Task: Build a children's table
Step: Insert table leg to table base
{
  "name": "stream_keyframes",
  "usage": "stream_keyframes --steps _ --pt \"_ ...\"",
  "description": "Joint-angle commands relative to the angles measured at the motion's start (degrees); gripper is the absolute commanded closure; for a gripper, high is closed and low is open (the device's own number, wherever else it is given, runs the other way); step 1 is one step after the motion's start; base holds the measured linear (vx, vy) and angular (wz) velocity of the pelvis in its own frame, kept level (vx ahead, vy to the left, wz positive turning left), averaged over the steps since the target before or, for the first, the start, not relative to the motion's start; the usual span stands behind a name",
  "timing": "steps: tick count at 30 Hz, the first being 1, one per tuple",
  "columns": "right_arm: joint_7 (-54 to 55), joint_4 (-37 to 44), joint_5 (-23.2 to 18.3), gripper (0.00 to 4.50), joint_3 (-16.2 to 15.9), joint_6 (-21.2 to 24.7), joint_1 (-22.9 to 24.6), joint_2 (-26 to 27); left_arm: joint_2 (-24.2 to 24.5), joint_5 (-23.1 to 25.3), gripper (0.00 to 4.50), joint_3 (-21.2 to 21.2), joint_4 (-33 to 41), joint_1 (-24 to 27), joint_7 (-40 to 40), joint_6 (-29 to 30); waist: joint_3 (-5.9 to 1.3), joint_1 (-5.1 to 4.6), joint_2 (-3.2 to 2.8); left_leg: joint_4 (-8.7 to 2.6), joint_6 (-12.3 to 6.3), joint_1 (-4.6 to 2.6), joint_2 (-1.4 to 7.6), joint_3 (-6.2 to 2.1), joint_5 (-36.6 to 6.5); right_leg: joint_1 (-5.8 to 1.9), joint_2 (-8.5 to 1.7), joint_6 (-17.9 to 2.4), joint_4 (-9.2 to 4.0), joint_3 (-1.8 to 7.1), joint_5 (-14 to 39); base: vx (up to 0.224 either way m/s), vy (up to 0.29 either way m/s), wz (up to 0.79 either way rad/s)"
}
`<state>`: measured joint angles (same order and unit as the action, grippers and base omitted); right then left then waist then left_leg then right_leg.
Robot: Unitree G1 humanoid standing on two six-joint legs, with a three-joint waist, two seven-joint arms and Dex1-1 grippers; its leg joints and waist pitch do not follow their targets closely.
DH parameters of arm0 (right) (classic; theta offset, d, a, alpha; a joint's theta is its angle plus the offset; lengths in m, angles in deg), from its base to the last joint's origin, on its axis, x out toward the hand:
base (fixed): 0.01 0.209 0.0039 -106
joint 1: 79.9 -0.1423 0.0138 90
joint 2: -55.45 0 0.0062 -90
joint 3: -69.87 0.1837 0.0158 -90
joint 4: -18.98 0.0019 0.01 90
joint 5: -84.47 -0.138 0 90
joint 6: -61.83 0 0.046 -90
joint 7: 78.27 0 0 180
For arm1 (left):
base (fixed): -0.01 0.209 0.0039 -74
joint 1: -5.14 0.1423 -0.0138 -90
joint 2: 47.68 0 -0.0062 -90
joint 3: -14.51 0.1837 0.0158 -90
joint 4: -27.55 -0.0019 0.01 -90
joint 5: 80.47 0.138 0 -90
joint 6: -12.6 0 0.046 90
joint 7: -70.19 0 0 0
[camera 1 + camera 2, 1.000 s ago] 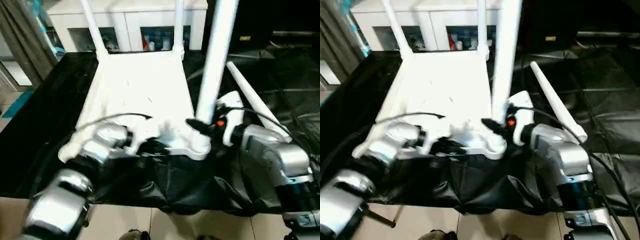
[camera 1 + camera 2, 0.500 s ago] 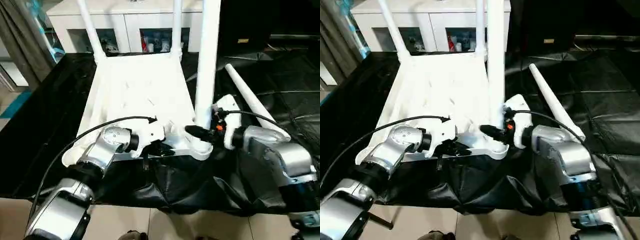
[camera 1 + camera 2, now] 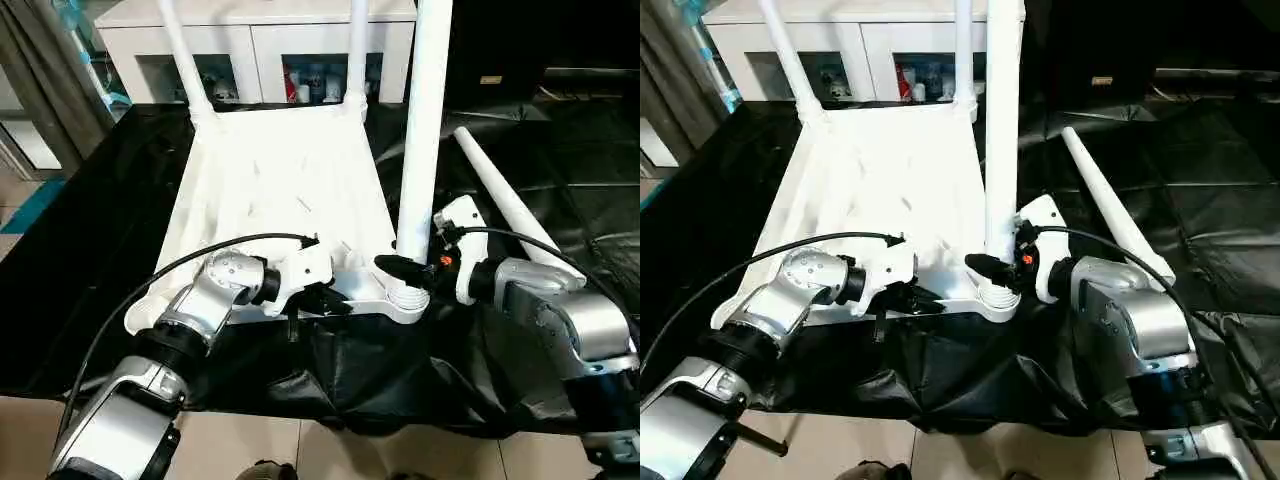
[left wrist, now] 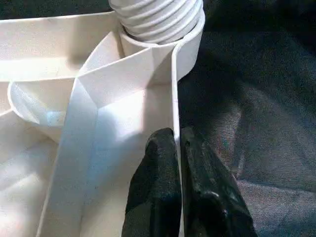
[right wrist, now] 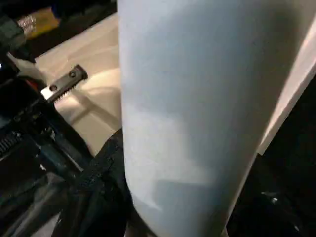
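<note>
So the whole thing sits on a black sheet point(image 3: 90, 250) that's wrinkled and sagging over the near edge, with beige tile floor point(image 3: 250, 440) showing below it. At the back there's a white cabinet point(image 3: 260, 40) with glass doors, stuff inside too blurry to read any labels. The children's table top point(image 3: 280, 190) lies upside down mid-sheet, ribs up, two legs standing in the far corner sockets. A spare leg point(image 3: 500, 195) lies loose on the sheet off to the right, not far from the top, with the right arm and its cable passing over its near end. Left end effector point(image 4: 176, 163) is pinched closed on the near rim wall. Right end effector point(image 3: 400, 270) is clamped around the upright leg point(image 3: 425, 130) in the near-right corner socket.
</note>
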<state>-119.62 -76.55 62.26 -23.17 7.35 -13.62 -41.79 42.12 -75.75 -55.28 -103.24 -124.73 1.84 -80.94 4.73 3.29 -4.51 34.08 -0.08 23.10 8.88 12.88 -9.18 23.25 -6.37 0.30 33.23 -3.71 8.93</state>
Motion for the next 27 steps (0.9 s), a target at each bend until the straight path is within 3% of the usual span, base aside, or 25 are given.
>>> stream_keyframes --steps 1,4,5,8,9,10,12,13,15,18,27 --pt "1.17 -1.49 -1.46 2.57 1.91 -1.25 1.59 1.52 -0.13 1.23 4.5 2.46 0.0 -0.27 -1.95 0.26 -3.97 -0.38 0.38 -5.04 0.46 -2.3 4.27 -2.88 -22.19 -1.57 -2.99 -12.34 -4.24 2.34 18.92 0.0 0.0 0.0" --pt "2.15 -2.37 -2.16 2.57 3.44 -2.04 2.35 2.54 -0.11 1.29 4.5 2.38 0.01 -0.45 -2.07 0.39 -4.0 -0.38 0.37 -5.1 0.54 -2.34 4.29 -2.91 -22.39 -1.57 -2.99 -12.66 -4.15 2.3 18.32 0.0 0.0 0.0" --pt "2.43 -2.99 -2.42 2.57 4.16 -3.03 3.61 3.12 -0.12 1.29 4.5 2.24 -0.26 -0.75 -2.2 0.45 -3.87 -0.46 -0.08 -5.21 0.85 -2.31 4.28 -2.95 -23.11 -1.53 -2.91 -12.65 -4.2 2.23 18.54 0.0 0.0 0.0" --pt "2.23 -3.04 -2.44 2.57 4.43 -4.04 5.23 3.71 -0.15 1.33 4.5 2.13 -0.78 -1.19 -2.11 0.35 -3.74 -0.53 -0.22 -5.41 1.57 -2.51 4.28 -3.06 -25.52 -1.47 -2.94 -12.19 -4.44 2.19 19.86 0.0 0.0 0.0" --pt "2.16 -3.01 -2.44 2.57 4.63 -4.84 6.34 4.33 -0.22 1.36 4.5 2.02 -1.16 -1.52 -1.94 0.25 -3.74 -0.45 -0.75 -5.4 1.72 -2.55 4.29 -3.15 -25.72 -1.43 -3.05 -12.16 -4.38 2.21 19.76 0.0 0.0 0.0" --pt "2.09 -3.0 -2.41 2.57 4.78 -5.34 6.97 4.72 -0.26 1.38 4.5 1.96 -1.37 -1.7 -1.84 0.22 -3.63 -0.53 -0.48 -5.46 1.71 -2.6 4.28 -3.01 -26.21 -1.28 -2.94 -12.03 -4.63 2.23 20.09 0.0 0.0 0.0" --pt "2.49 -3.46 -2.39 2.57 5.23 -7.05 8.6 6.09 -0.29 1.54 4.5 1.83 -1.87 -2.14 -1.44 -0.21 -3.63 -0.46 -1.22 -5.48 1.74 -2.57 4.2 -3.27 -27.04 -1.43 -3.16 -11.76 -4.61 2.15 21.35 0.0 0.0 0.0" --pt "2.65 -3.59 -2.47 2.57 5.34 -7.32 8.86 6.37 -0.31 1.53 4.5 1.79 -1.99 -2.23 -1.39 -0.23 -3.52 -0.55 -1.03 -5.56 1.67 -2.58 4.22 -3.16 -27.41 -1.31 -3.05 -11.56 -4.84 2.14 21.9 0.0 0.0 0.0" --pt "3.19 -4.03 -2.5 2.57 5.62 -8.57 9.65 7.31 -0.36 1.55 4.5 1.67 -2.46 -2.52 -1.29 -0.39 -3.51 -0.63 -1.26 -5.61 1.86 -2.58 4.17 -3.3 -28.41 -1.32 -3.13 -11.17 -4.96 2.1 23.03 0.0 0.0 0.0" --pt "3.94 -4.33 -1.45 2.57 4.97 -11.16 11.49 8.35 -0.3 1.54 4.5 1.59 -2.53 -2.66 -1.3 -0.3 -3.52 -0.57 -1.77 -5.72 2.02 -2.6 4.22 -3.41 -28.92 -1.3 -3.22 -10.88 -4.98 2.11 23.34 0.0 0.0 0.0" --pt "5.47 -1.69 2.69 2.57 2.26 -16.51 13.29 9.53 0.33 1.51 4.5 1.49 -2.35 -2.32 -1.53 -0.7 -3.42 -0.79 -2.12 -6.08 2.09 -2.61 4.2 -3.59 -30.66 -1.1 -3.24 -9.5 -5.35 2.1 26.37 0.0 0.0 0.0"
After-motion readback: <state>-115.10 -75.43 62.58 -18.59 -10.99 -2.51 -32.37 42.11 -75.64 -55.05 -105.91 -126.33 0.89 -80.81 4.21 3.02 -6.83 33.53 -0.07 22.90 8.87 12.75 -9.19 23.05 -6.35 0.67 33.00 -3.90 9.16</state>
